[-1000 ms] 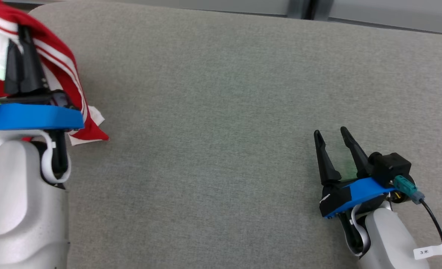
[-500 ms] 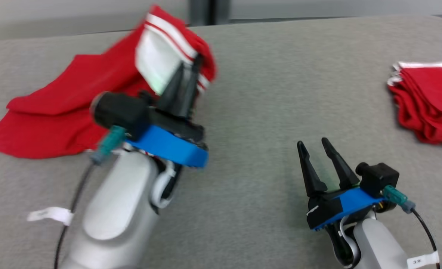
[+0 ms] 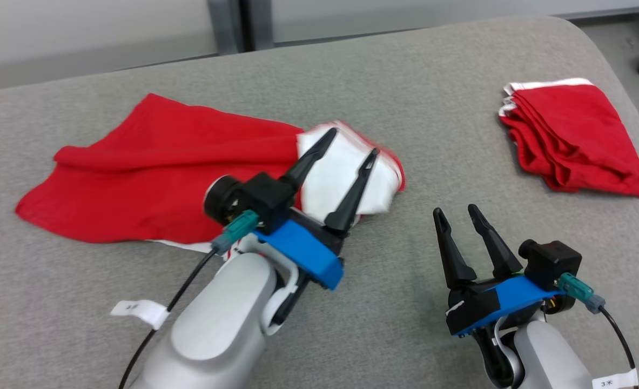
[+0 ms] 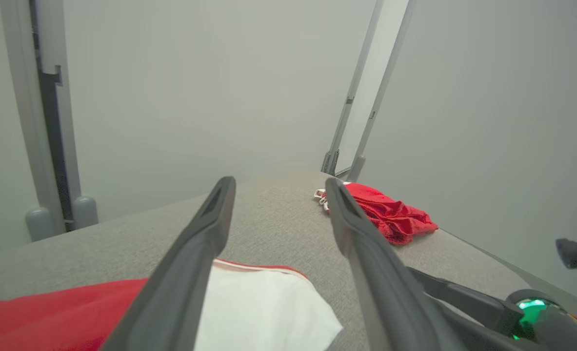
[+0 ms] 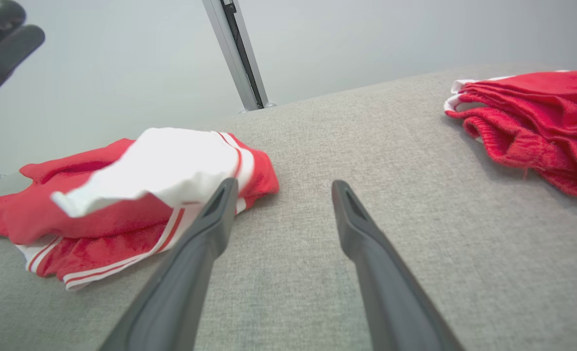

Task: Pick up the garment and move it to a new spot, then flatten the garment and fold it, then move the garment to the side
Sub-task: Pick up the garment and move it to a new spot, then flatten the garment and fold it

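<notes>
On the grey pad (image 3: 405,81): garment (image 3: 152,173) set down, crumpled.
My left gripper (image 3: 353,141) and right gripper (image 3: 455,210) gape empty; flattening, folding remain.

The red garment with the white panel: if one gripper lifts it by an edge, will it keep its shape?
Probably floppy: the garment lies in soft folds, so it would likely hang from one held edge. It looks thin, so likely light. On the woven grey surface a push would probably bunch it rather than slide it flat.
</notes>
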Controlling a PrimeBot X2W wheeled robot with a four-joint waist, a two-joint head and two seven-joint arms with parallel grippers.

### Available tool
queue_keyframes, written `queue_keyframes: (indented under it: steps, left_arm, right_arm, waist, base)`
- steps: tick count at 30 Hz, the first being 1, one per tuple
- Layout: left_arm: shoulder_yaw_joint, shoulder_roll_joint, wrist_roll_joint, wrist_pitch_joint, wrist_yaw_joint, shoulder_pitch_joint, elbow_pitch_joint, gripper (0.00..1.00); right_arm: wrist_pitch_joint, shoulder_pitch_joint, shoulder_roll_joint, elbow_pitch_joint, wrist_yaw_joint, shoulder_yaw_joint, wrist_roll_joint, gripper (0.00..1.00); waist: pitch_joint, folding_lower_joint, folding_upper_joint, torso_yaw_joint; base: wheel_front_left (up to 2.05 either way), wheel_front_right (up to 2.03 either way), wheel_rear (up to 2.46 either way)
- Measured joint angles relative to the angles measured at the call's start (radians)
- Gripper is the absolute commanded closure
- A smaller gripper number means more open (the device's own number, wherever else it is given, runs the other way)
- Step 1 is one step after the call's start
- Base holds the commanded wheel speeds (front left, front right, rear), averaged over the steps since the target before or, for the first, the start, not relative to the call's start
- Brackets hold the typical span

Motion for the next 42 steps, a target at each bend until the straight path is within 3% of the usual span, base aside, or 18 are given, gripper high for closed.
queue_keyframes:
  steps: [11,23,30,42]
  left_arm:
    - [0.31,0.055,0.084,0.0,0.049,0.224,-0.012,0.0]
    - [0.564,0.007,0.185,0.0,0.041,0.522,-0.057,0.0]
    - [0.603,-0.009,0.229,0.0,0.023,0.612,-0.062,0.0]
    - [0.542,-0.014,0.228,0.0,0.012,0.609,-0.072,0.0]
  right_arm:
    - [0.0,0.027,0.001,0.012,0.0,-0.024,-0.02,0.0]
    - [0.0,0.117,0.001,0.051,0.0,-0.036,-0.057,0.0]
    - [0.0,0.172,0.001,0.064,0.0,-0.05,-0.083,0.0]
    - [0.0,0.157,0.001,0.078,0.0,-0.064,-0.154,0.0]
  waist:
    - [-0.085,0.0,0.0,0.109]
    - [-0.217,-0.0001,-0.0001,0.17]
    - [-0.252,-0.0002,0.0,0.195]
    - [-0.233,-0.0001,-0.0001,0.226]
  base:
    - [0.0,0.0,0.0]
    - [0.0,0.0,0.0]
    - [0.0,0.0,0.0]
    - [0.0,0.0,0.0]
